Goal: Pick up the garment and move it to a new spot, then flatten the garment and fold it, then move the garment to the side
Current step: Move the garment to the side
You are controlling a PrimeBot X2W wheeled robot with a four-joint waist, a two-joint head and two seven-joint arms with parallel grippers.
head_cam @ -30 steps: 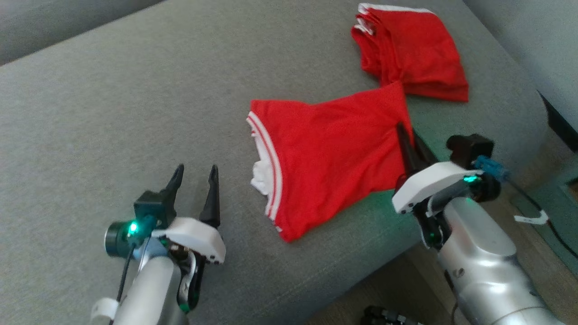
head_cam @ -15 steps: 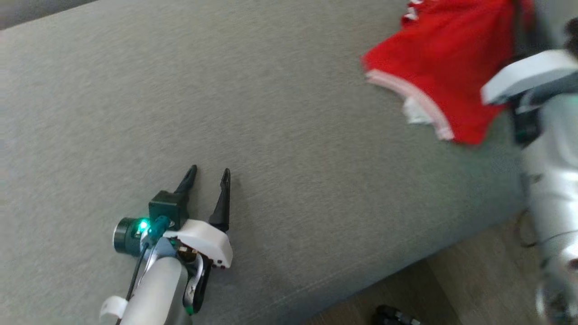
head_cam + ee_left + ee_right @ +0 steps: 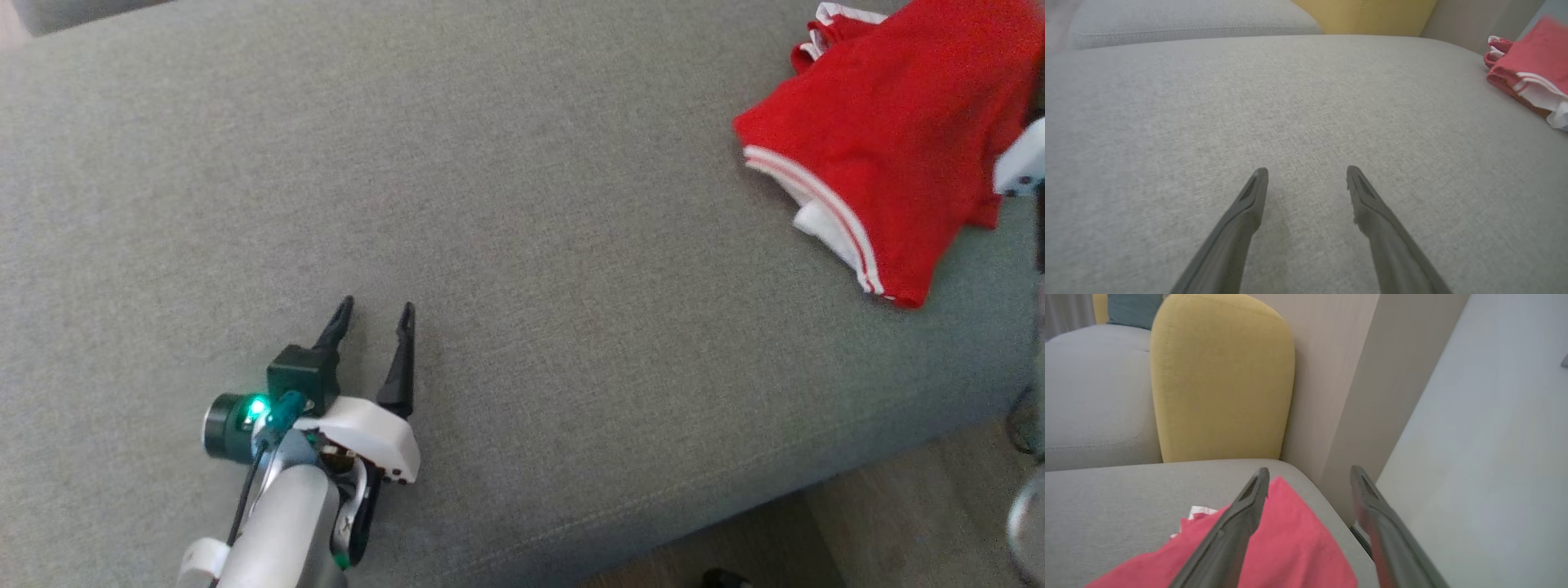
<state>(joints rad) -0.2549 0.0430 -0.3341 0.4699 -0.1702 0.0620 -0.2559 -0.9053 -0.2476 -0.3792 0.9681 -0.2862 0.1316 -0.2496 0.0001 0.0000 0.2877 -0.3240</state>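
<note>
Where my head camera looks down on the grey sofa seat [image 3: 522, 204], my left tool [image 3: 376, 305] hovers at the near left, its two fingers parted with nothing between them. The red garment [image 3: 890, 147], white-striped along its hem, lies folded at the far right of the seat, well apart from that tool, with a second red piece [image 3: 833, 37] just behind it.

From the left wrist, the left tool [image 3: 1307, 170] is spread wide above bare fabric, with the red garment [image 3: 1531, 69] at the far right.

From the right wrist, my right tool [image 3: 1310, 470] stands wide and empty, one finger crossing over the red garment [image 3: 1298, 539] at the seat's corner, a yellow cushion [image 3: 1220, 375] beyond.
</note>
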